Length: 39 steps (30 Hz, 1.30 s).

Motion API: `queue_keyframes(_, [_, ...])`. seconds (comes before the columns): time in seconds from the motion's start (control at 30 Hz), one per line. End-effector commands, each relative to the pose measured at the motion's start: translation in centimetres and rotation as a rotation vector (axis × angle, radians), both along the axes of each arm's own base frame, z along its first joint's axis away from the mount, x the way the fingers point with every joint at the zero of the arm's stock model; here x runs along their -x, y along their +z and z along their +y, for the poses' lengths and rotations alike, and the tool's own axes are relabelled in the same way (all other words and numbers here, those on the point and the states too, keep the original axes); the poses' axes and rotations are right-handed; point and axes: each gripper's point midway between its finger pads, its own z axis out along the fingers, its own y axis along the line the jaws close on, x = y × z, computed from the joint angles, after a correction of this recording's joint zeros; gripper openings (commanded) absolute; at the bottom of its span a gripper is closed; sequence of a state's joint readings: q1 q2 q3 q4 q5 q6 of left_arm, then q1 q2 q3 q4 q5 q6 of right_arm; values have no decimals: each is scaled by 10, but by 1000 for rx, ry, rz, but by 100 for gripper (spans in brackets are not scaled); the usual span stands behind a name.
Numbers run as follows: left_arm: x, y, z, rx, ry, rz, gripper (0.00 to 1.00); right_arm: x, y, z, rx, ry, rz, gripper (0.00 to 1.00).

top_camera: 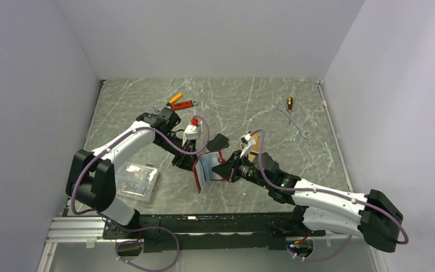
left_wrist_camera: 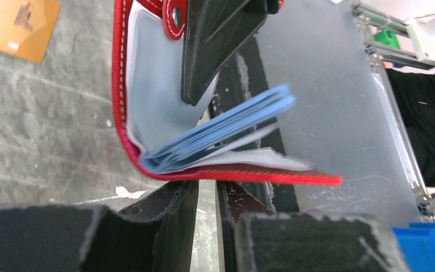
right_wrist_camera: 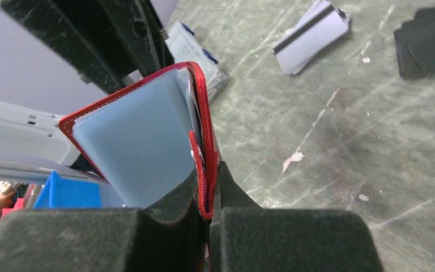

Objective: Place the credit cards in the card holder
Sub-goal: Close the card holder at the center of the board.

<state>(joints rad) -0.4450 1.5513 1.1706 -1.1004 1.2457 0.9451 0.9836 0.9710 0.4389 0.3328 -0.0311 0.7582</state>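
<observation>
Now the left claw (left_wrist_camera: pixel 208 195) sits right under the holder (left_wrist_camera: pixel 147 102), by its bottom flap. Its jaws are nearly together, and I cannot tell if it grips anything. The red holder stands open between both claws. The right claw (right_wrist_camera: pixel 210 215) is pinched tight on the other flap. No card is going in yet. An orange card (left_wrist_camera: pixel 17 28) and a silver card (right_wrist_camera: pixel 311 35) lie on the worktop (right_wrist_camera: pixel 374 141), away from the claws. Next, I think, the right claw will open and let go of its flap.

Pale walls (top_camera: pixel 204 34), grey marbled tabletop (top_camera: pixel 232 107)
</observation>
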Motion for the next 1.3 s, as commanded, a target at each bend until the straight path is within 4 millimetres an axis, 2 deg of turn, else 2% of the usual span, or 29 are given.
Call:
queue_keyframes(0.0, [-17, -22, -10, -72, 69, -109, 23, -7, 0, 10, -89, -9, 39, 0])
queue_keyframes(0.1, [-27, -35, -19, -128, 86, -159, 23, -4, -12, 17, -91, 24, 72, 0])
queue_keyframes(0.23, [-30, -47, -30, -176, 63, -166, 23, -4, -27, 23, -76, 57, 114, 0])
queue_keyframes(0.33, [-35, -59, -33, -225, 65, -185, 23, -6, -40, 19, -79, 50, 159, 0])
queue_keyframes(0.5, [-33, -98, -38, -368, 28, -219, 23, -10, -70, 5, -108, 24, 255, 0])
queue_keyframes(0.63, [-30, -131, -47, -502, -23, -266, 23, -2, -106, 7, -74, 48, 355, 0])
queue_keyframes(0.7, [-29, -142, -52, -547, -47, -290, 22, 0, -118, 5, -93, 54, 414, 0])
queue_keyframes(0.87, [-21, -146, -64, -575, -105, -330, 22, 0, -143, -4, -76, 48, 514, 0])
queue_keyframes(0.93, [-20, -144, -67, -581, -119, -339, 21, 1, -154, -9, -46, 39, 554, 11])
queue_keyframes(1.03, [-19, -143, -70, -586, -133, -344, 21, 2, -168, -20, 29, 7, 583, 35])
queue_keyframes(1.1, [-17, -143, -71, -587, -144, -348, 21, 3, -178, -33, 111, -44, 588, 45])
queue_keyframes(1.27, [-10, -150, -69, -586, -168, -356, 21, -4, -188, -66, 298, -229, 521, 47])
